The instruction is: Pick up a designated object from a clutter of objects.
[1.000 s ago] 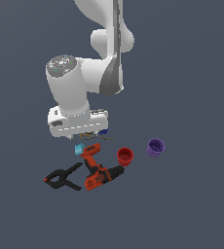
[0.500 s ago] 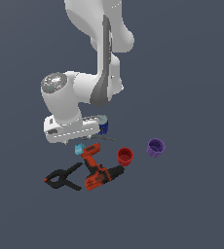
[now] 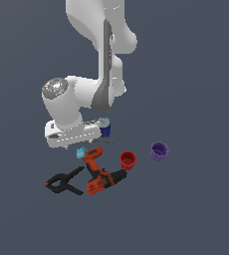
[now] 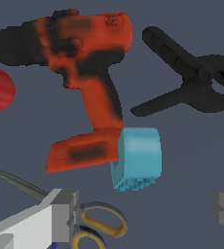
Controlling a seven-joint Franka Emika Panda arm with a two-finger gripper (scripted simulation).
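The designated object, a small cyan block [image 4: 137, 159], lies against the base of the orange-red and black drill [image 4: 87, 87]. In the exterior view the block [image 3: 80, 153] sits just under my hand, at the drill's [image 3: 100, 174] upper end. My gripper [image 4: 138, 214] is open and empty, and its grey fingers [image 4: 50, 219] stand wide apart, a little above and beside the block. In the exterior view the gripper [image 3: 78, 145] is mostly hidden under the white hand. The clutter is grouped around the drill.
A black clamp [image 4: 192, 87] lies beside the block and appears at the exterior view's left [image 3: 64, 183]. Scissors with yellow-grey handles [image 4: 92, 223] lie under my fingers. A red cup [image 3: 128, 160], a purple cup [image 3: 159, 151] and a blue can [image 3: 105, 128] stand nearby.
The arm has bent lower and the hand has moved slightly down and to the exterior view's left, closer over the cyan block. The objects have not moved.
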